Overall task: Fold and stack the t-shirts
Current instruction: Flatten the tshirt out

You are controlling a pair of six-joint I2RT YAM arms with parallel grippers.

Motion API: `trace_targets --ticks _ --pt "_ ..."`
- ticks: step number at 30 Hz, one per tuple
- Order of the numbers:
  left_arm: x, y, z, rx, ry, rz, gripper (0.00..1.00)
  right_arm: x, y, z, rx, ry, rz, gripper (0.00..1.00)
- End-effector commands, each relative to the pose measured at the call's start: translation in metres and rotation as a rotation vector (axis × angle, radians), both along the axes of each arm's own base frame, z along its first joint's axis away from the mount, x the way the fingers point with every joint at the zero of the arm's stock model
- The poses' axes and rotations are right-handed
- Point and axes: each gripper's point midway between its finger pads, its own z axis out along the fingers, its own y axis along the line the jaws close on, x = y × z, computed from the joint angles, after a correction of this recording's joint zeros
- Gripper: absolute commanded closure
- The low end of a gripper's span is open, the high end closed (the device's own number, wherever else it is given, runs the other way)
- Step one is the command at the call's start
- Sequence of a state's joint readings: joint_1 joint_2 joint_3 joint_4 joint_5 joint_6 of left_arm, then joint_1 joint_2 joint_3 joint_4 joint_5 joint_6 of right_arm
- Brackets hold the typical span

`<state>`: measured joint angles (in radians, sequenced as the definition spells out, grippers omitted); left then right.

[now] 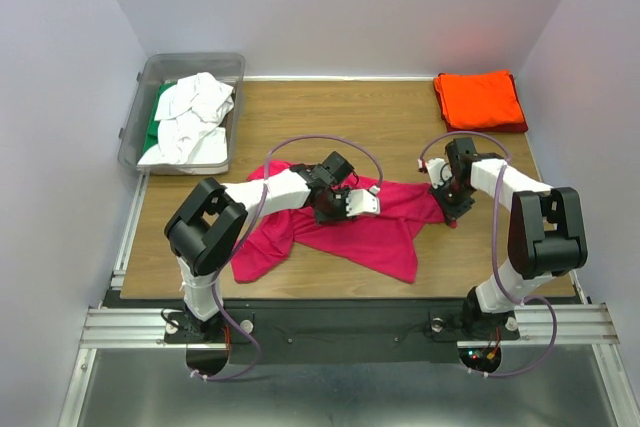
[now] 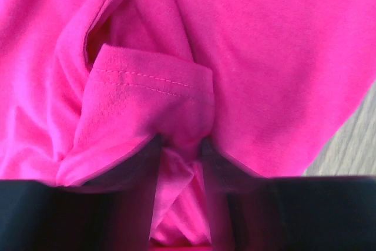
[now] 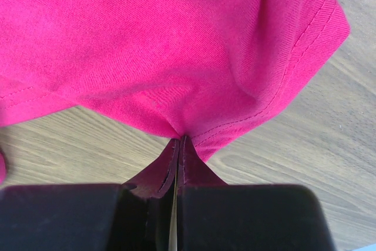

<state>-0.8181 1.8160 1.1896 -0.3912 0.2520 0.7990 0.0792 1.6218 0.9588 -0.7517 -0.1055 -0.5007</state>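
Note:
A magenta-pink t-shirt (image 1: 372, 239) lies crumpled across the middle of the wooden table (image 1: 330, 112). My left gripper (image 1: 346, 203) sits on its upper middle. In the left wrist view a bunched fold with a stitched hem (image 2: 147, 80) is drawn in between the jaws of that gripper (image 2: 181, 143), which are still apart. My right gripper (image 1: 447, 205) is at the shirt's right end. In the right wrist view it (image 3: 179, 139) is shut on the hemmed edge of the pink cloth (image 3: 147, 39), just above the wood. An orange-red t-shirt (image 1: 480, 99) lies folded at the back right.
A clear grey plastic bin (image 1: 133, 132) stands at the back left corner, holding white tees (image 1: 195, 112) and a green one (image 1: 162, 112). White walls close in the table on three sides. Both arm bases stand at the near edge.

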Motion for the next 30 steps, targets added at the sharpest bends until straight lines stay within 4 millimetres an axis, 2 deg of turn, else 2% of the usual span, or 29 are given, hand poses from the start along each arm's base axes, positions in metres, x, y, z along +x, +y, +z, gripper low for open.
trace_targets --ticks 1,3,4,6,7,10,14,15,18,21,30 --pt "0.018 -0.002 0.018 0.003 -0.103 -0.027 0.69 0.015 0.005 0.015 0.023 -0.064 -0.003 0.99" --pt "0.020 0.001 0.026 -0.003 -0.106 -0.024 0.78 0.017 0.004 0.016 0.021 -0.069 -0.005 0.99" --pt "0.024 0.000 0.039 -0.033 -0.113 -0.020 0.85 0.017 0.004 0.017 0.019 -0.072 -0.004 0.99" --pt "0.024 0.004 0.054 -0.059 -0.105 -0.014 0.92 0.019 0.003 0.019 0.019 -0.081 -0.008 0.99" --pt "0.031 0.006 0.062 -0.074 -0.112 -0.001 0.94 0.020 0.003 0.021 0.019 -0.084 -0.010 0.99" --pt "0.033 0.013 0.071 -0.087 -0.105 0.002 0.97 0.023 0.003 0.024 0.021 -0.093 -0.013 0.99" --pt "0.031 0.015 0.070 -0.083 -0.078 -0.013 0.97 0.027 0.005 0.026 0.031 -0.099 -0.017 0.99" --pt "0.029 0.014 0.068 -0.083 -0.067 -0.015 0.96 0.028 0.005 0.026 0.032 -0.097 -0.018 0.99" --pt "0.025 0.012 0.062 -0.087 -0.034 -0.020 0.76 0.027 0.006 0.028 0.040 -0.095 -0.018 0.99" --pt "0.025 0.010 0.057 -0.087 -0.021 -0.013 0.68 0.026 0.007 0.027 0.040 -0.086 -0.015 0.99" --pt "0.035 0.007 0.049 -0.077 -0.045 -0.002 0.64 0.026 0.006 0.027 0.034 -0.081 -0.008 0.99"
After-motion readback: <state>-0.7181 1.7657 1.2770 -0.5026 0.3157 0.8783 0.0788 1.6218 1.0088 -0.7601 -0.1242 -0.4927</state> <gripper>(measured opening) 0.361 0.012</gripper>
